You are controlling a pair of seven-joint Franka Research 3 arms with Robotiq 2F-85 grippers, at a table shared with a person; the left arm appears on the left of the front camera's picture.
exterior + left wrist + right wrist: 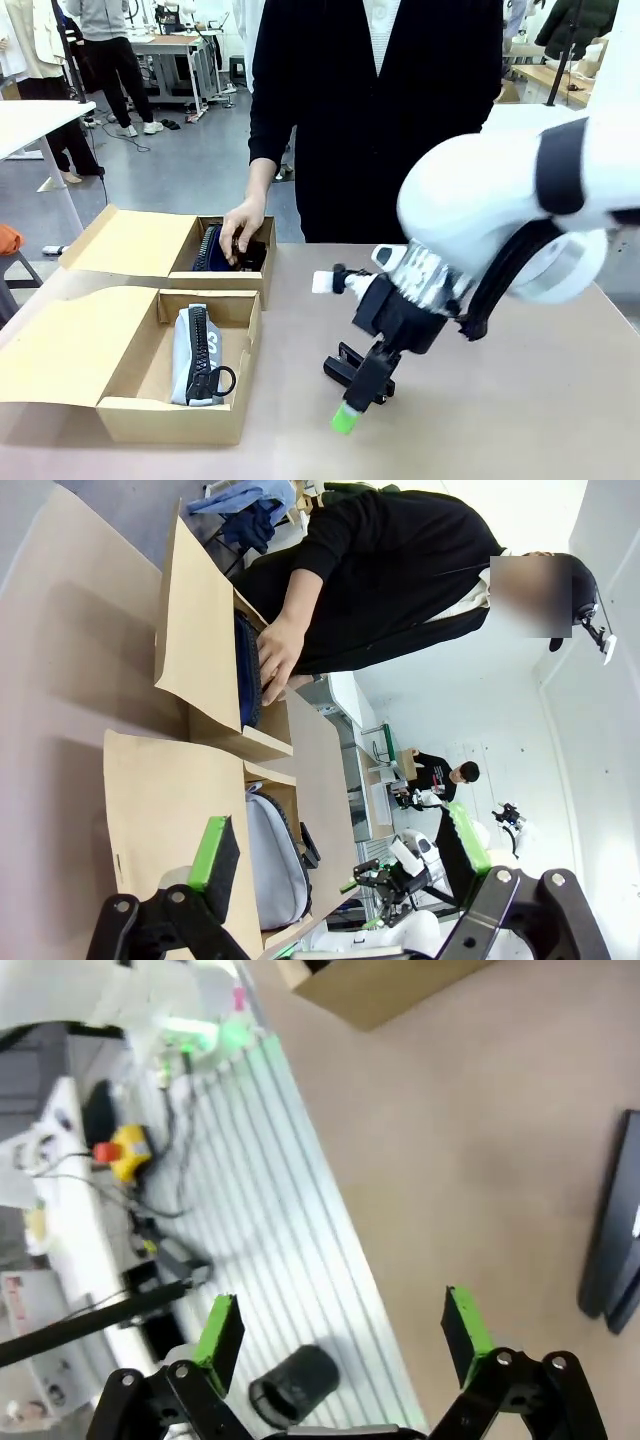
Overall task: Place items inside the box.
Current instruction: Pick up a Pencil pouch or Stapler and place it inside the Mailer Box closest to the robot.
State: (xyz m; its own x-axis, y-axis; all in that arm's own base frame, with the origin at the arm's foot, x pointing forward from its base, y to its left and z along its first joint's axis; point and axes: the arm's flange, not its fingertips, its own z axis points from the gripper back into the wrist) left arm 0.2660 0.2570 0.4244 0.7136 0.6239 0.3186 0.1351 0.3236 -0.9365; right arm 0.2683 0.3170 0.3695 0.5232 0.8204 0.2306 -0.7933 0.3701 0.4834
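The box [130, 415], long, shallow and brown, lies at the front left with its flap folded out. A light grey zip pouch [195, 350] with white lettering lies inside it. One black stapler [340, 368] rests on the table to the box's right. My right gripper [355, 400] hangs well above the table in front of that stapler, open and empty; in the right wrist view the stapler [615, 1230] is at the right edge, outside the fingers. My left gripper [340, 850] is open and empty, off to the side of the box [160, 810] and the pouch [275, 865].
A shorter cardboard box [225, 280] stands behind the long one. The person's hand [240, 225] reaches into it, onto dark items. The tabletop [520, 400] stretches bare to the right. In the right wrist view, the table's near edge [340, 1230] runs close by.
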